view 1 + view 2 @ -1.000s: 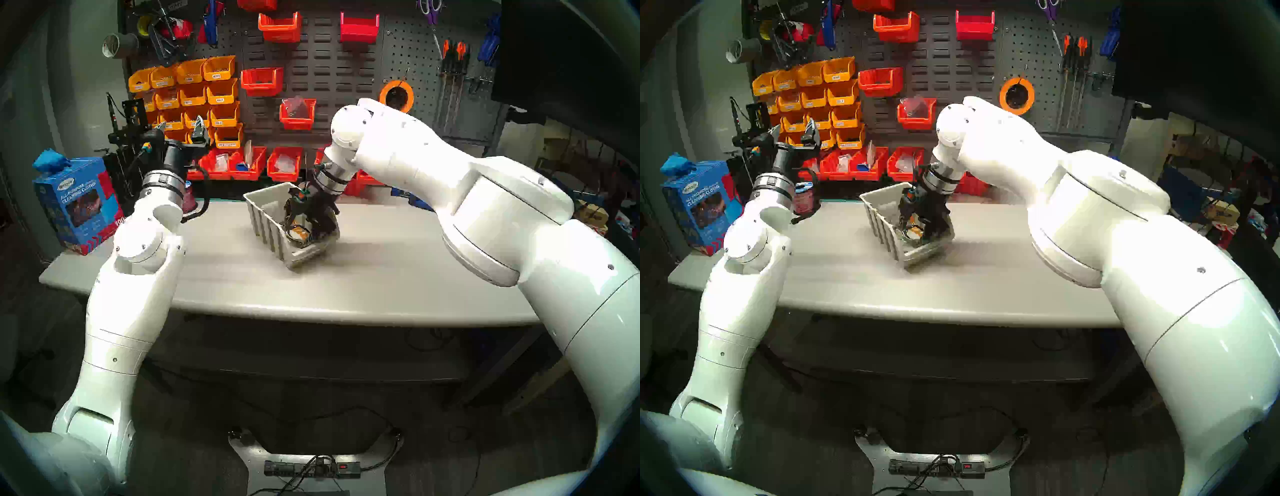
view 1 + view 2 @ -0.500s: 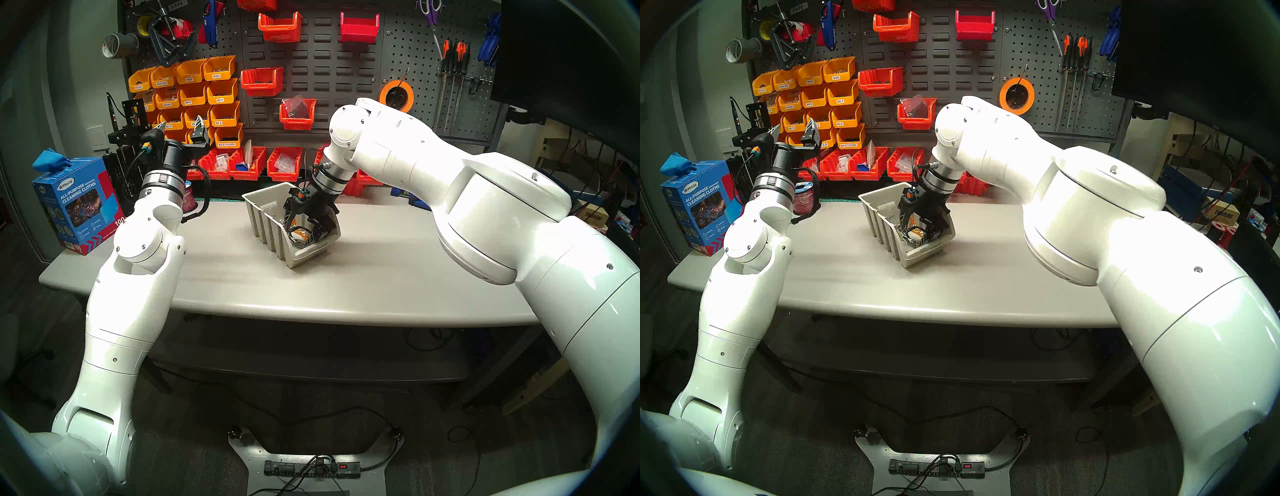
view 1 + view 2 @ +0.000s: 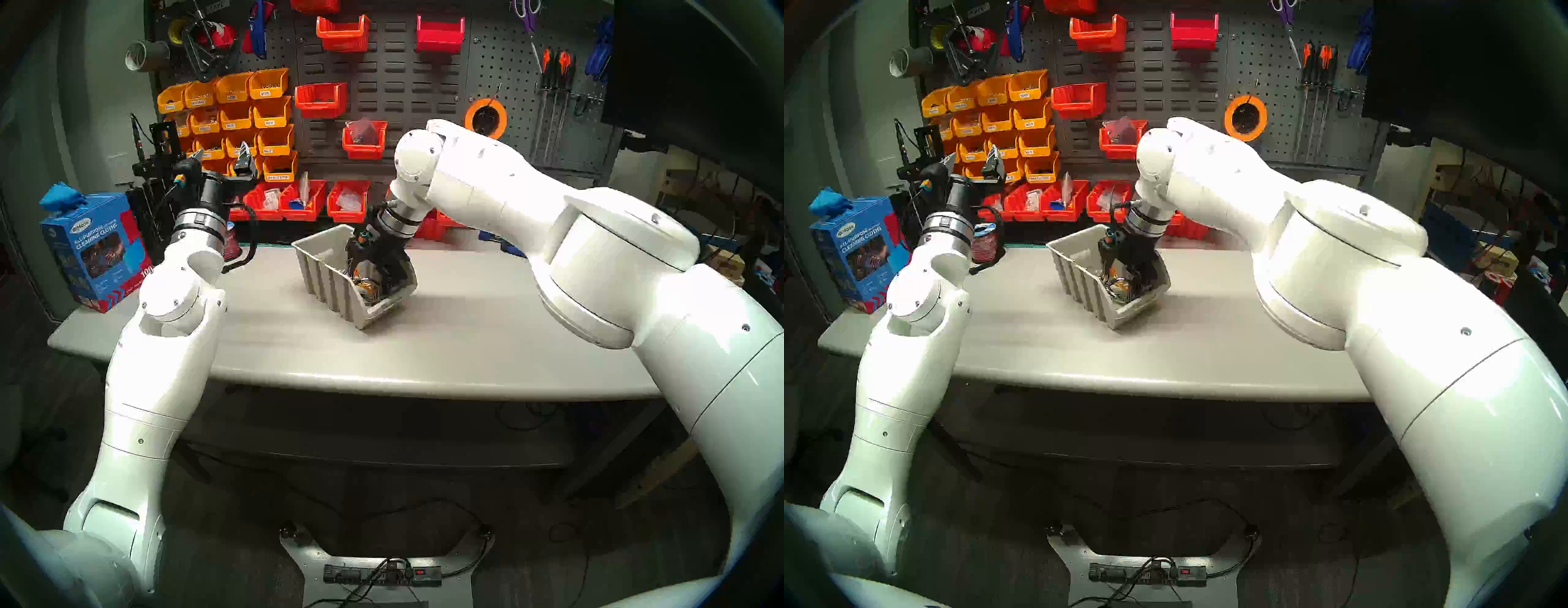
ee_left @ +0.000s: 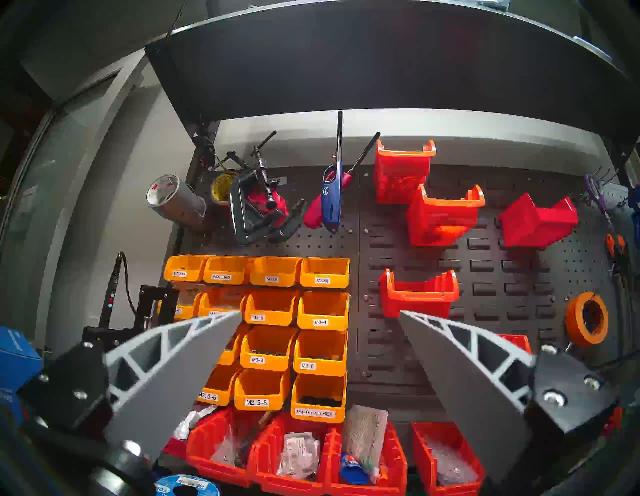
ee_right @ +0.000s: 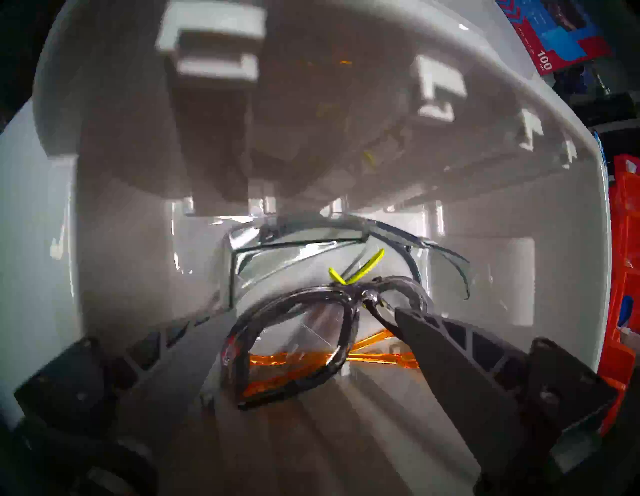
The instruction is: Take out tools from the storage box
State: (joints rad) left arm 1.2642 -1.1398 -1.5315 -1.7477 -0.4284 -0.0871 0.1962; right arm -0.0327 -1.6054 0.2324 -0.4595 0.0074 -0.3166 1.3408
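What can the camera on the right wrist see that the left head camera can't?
Only the right wrist view shows the inside up close: a black-framed pair of clear safety glasses with orange arms between the open right gripper fingers, and behind it a grey-framed pair of clear glasses with yellow accents.

Only the head view shows the dark pegboard wall of orange and red bins and the raised, open left gripper.

Both show the beige ribbed plastic storage box and the blue cleaning-cloth carton.
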